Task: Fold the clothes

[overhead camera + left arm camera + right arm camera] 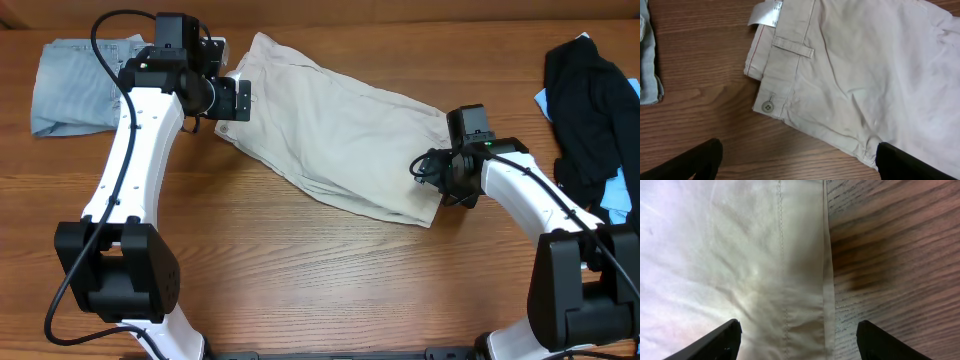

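Note:
The beige shorts (340,140) lie spread flat across the middle of the table, waistband at the far left, leg hem at the right. My left gripper (232,99) is open high above the waistband corner; its wrist view shows the waistband, a belt loop, a button (768,106) and the white label (766,13), with the fingers (799,161) apart over bare wood and the cloth edge. My right gripper (437,178) is open over the leg hem (827,280); its fingers (799,342) straddle the hem edge, holding nothing.
A faded light-blue denim garment (75,85) lies at the far left. A black garment with light-blue cloth (595,110) lies at the far right. Bare wood runs along the table's front.

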`<state>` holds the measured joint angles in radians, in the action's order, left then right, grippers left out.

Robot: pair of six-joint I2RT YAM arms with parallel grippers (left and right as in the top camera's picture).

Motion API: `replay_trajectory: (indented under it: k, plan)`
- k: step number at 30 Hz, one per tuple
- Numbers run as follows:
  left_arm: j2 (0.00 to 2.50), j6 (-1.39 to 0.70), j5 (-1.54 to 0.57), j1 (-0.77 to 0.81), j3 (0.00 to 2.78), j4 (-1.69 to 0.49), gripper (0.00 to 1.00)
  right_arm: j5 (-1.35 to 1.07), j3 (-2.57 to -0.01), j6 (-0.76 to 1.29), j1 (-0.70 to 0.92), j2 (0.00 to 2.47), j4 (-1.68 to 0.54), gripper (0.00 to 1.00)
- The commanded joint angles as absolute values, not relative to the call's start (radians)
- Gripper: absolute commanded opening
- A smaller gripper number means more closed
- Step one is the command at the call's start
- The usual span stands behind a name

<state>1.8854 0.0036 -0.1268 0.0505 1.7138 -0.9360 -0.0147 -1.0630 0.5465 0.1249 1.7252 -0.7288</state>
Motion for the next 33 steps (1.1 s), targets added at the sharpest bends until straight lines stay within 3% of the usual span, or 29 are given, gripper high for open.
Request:
replay_trajectory:
  k: [1,11,20,25,30,33]
  plan:
    - [1.891,0.023,-0.12,0.052,1.718,-0.936,1.0,0.007,-1.04,0.551,0.121,1.747,-0.71,0.78]
    - [1.891,0.023,-0.12,0.052,1.718,-0.938,1.0,0.004,-1.026,0.555,0.122,1.803,-0.673,0.72]
    - [1.891,0.023,-0.12,0.052,1.718,-0.938,1.0,-0.085,-0.942,0.554,0.123,1.803,-0.552,0.52]
    - [1.891,0.023,-0.121,0.052,1.718,-0.945,1.0,-0.092,-0.922,0.56,0.123,1.803,-0.524,0.16]
    - [1.891,0.023,-0.12,0.052,1.718,-0.955,1.0,-0.091,-0.936,0.556,0.077,1.801,-0.555,0.1]
    - [1.891,0.023,-0.12,0.052,1.718,-0.973,1.0,-0.091,-0.982,0.435,-0.006,1.801,-0.639,0.1]
